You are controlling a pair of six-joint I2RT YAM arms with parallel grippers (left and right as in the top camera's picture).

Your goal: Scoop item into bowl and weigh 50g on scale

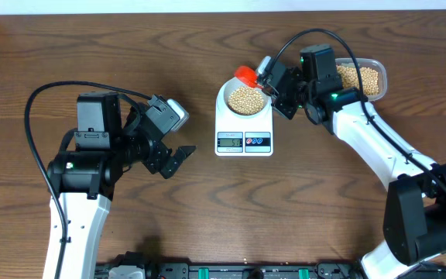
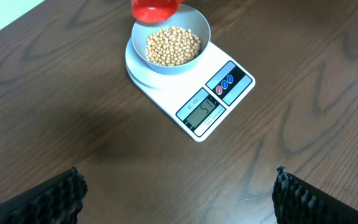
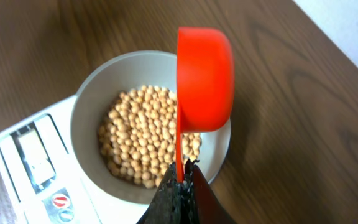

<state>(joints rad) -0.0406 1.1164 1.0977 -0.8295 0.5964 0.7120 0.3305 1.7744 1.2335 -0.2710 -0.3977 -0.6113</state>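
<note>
Beans [image 1: 245, 99] half-fill the bowl [image 3: 82, 106] on the scale [image 1: 244, 142]; a clear tub [image 1: 379, 77] holds more. We see the right end effector [image 3: 179, 183] clamping a red scoop [image 3: 204, 74] above the bowl, left end effector [image 2: 179, 198] open.

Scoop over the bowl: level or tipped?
Tipped. Right wrist view shows the red scoop on its side over the bowl, its rounded back showing; whether it's empty, cannot tell.

One bowl [image 3: 92, 106], one scale [image 1: 244, 141], one scoop [image 1: 246, 75], one tub [image 1: 381, 77]
</note>
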